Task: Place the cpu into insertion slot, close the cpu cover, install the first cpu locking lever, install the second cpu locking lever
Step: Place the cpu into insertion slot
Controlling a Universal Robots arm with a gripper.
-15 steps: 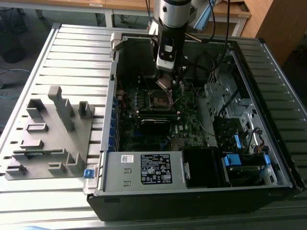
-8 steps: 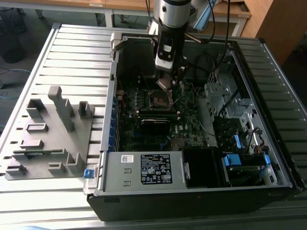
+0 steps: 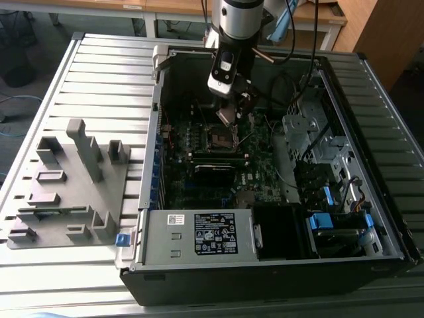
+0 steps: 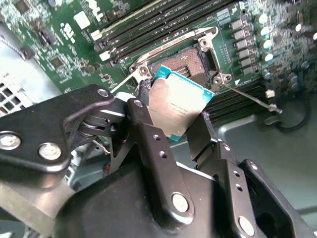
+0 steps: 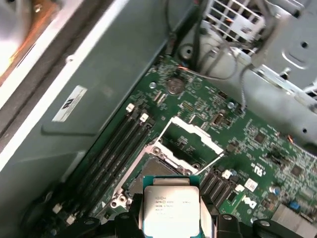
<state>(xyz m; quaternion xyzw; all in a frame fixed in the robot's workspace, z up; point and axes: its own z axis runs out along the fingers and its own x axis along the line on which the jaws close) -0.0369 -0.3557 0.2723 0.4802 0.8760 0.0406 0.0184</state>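
Note:
My gripper (image 3: 233,111) hangs inside the open computer case, shut on the cpu (image 4: 181,109), a flat square chip with a silver-tan face. In both wrist views the cpu (image 5: 171,208) sits clamped by its edges between the two black fingers (image 4: 148,134), tilted and held just above the board. The insertion slot (image 4: 193,59) lies right beyond the chip, dark in the middle with a silvery rim, and it holds nothing. In the first wrist view the cpu cover (image 5: 195,131) stands swung up and open behind the insertion slot (image 5: 148,171). A thin locking lever (image 4: 247,96) sticks out loose beside the slot.
Long black memory slots (image 4: 148,25) run beside the socket. The case's metal wall (image 5: 99,74) rises close by. A drive cage with cables (image 3: 311,132) and a power supply (image 3: 199,232) crowd the case. A grey fixture plate (image 3: 66,185) lies on the table at the exterior view's left.

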